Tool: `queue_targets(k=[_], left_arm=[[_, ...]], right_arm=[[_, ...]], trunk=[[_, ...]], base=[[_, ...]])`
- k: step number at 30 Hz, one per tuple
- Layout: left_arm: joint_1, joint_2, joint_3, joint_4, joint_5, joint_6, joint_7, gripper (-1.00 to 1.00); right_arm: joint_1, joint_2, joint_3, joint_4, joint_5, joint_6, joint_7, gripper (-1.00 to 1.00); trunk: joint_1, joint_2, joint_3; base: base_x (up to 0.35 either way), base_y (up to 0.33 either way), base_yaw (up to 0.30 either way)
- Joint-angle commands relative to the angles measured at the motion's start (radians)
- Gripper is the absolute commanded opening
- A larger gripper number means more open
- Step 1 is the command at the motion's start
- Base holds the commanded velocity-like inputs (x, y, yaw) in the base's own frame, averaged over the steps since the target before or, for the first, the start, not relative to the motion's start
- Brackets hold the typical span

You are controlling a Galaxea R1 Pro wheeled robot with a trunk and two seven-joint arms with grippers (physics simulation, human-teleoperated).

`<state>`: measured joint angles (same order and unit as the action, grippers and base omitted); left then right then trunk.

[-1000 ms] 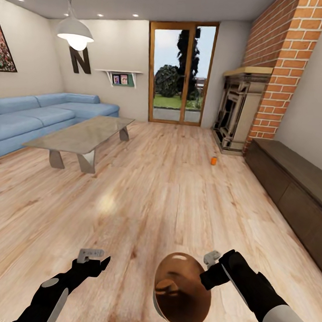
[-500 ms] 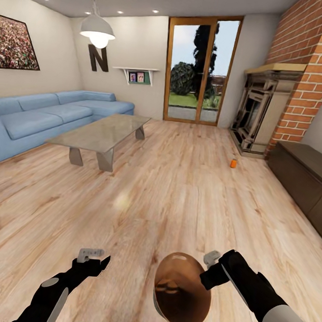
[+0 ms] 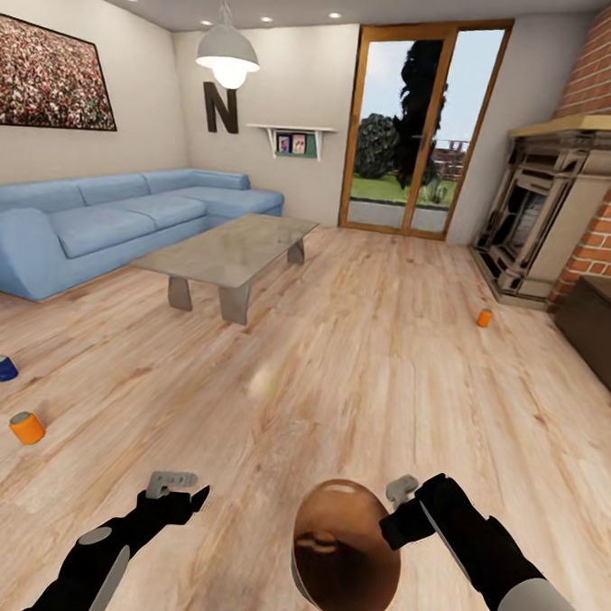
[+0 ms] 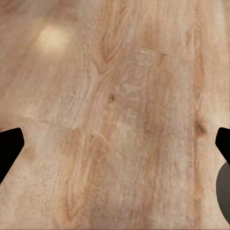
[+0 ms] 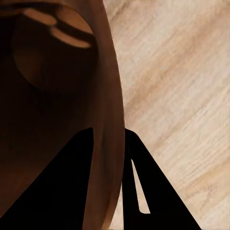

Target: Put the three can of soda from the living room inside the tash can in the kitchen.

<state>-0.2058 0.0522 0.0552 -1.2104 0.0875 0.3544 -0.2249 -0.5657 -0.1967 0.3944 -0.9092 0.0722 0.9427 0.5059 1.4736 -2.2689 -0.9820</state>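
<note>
trash can (image 3: 344, 557) sits at lower centre of the head view, copper interior facing up; right gripper (image 3: 399, 515) pinches its rim, one finger inside and one outside in the right wrist view (image 5: 108, 143). left gripper (image 3: 175, 489) at lower left, fingers spread, nothing between them, over wood floor (image 3: 356, 363). orange can (image 3: 27, 428) and blue can (image 3: 2, 368) on floor at left edge; second orange can (image 3: 485, 318) at right, near fireplace (image 3: 532, 220). blue sofa (image 3: 103, 221) and glass coffee table (image 3: 227, 251) upper left.

Glossy black arms (image 3: 114, 547) with grey oval patches, a pale grey-white right forearm, small grey jaws.
</note>
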Motion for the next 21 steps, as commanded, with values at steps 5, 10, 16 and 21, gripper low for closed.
queue_targets(k=[5, 10, 16, 21], left_arm=[[-0.001, -0.001, 0.000, 0.000, 0.000, 0.000, 0.000, 1.00], [0.000, 0.000, 0.000, -0.001, 0.000, 0.000, 0.000, 1.00], [0.000, 0.000, 0.000, -0.002, 0.000, 0.000, -0.001, 1.00], [0.000, 0.000, 0.000, -0.003, 0.000, 0.000, -0.002, 1.00]], right_arm=[[0.000, 0.000, 0.000, 0.000, -0.024, 0.005, 0.003, -1.00], [0.000, 0.000, 0.000, 0.000, -0.025, 0.005, 0.002, -1.00], [0.000, 0.000, 0.000, 0.000, -0.025, 0.005, 0.002, -1.00], [0.000, 0.000, -0.001, 0.000, -0.025, 0.005, 0.002, -1.00]], trunk=[[0.000, 0.000, -0.004], [0.000, 0.000, -0.007], [0.000, 0.000, -0.012], [0.000, 0.000, -0.015]], base=[[0.088, 0.248, 0.158], [0.087, 0.241, 0.158], [0.098, 0.228, 0.158], [0.191, 0.215, 0.127]])
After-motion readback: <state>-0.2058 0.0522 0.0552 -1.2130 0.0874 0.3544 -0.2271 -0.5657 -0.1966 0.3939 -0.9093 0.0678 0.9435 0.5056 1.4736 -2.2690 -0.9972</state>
